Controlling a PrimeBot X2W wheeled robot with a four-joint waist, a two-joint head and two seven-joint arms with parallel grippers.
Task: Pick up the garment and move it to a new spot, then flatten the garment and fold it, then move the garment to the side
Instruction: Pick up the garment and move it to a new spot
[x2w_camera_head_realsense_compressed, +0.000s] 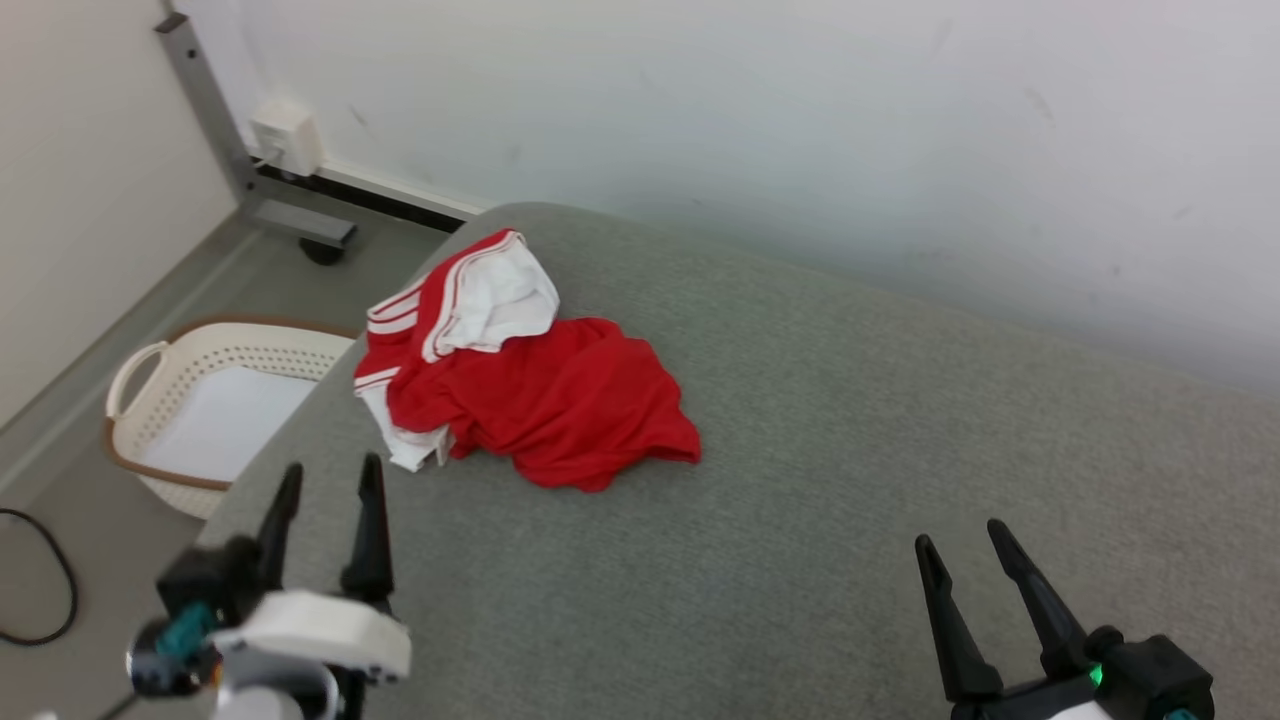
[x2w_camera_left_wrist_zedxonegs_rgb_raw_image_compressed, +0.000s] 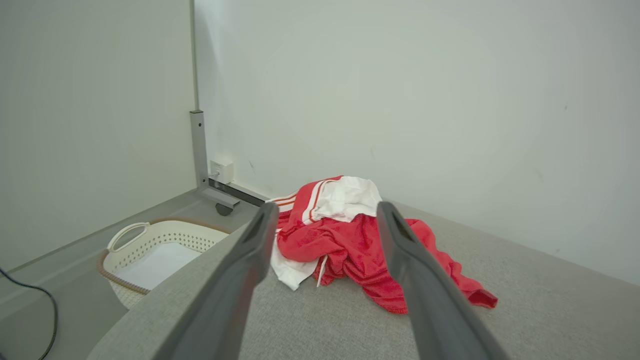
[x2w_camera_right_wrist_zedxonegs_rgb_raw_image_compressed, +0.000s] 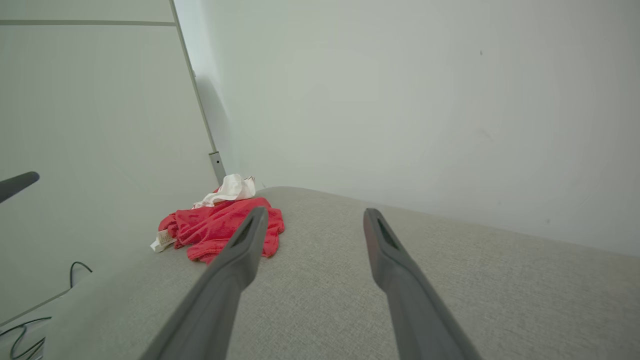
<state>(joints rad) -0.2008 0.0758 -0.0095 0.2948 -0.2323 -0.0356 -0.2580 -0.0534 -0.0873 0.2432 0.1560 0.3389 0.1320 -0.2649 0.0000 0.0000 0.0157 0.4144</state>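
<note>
Both jaws stand wide open, empty. The garment (x2w_camera_head_realsense_compressed: 560, 400) lies near the worktop (x2w_camera_head_realsense_compressed: 850, 450) edge; a partial pinch could drop it into the basket (x2w_camera_head_realsense_compressed: 215, 345).

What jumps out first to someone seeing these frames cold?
A crumpled red-and-white garment lies bunched near the far left corner of the grey padded surface. The left claw and right claw hover open and empty short of it. A cream laundry basket sits on the floor at left.
</note>
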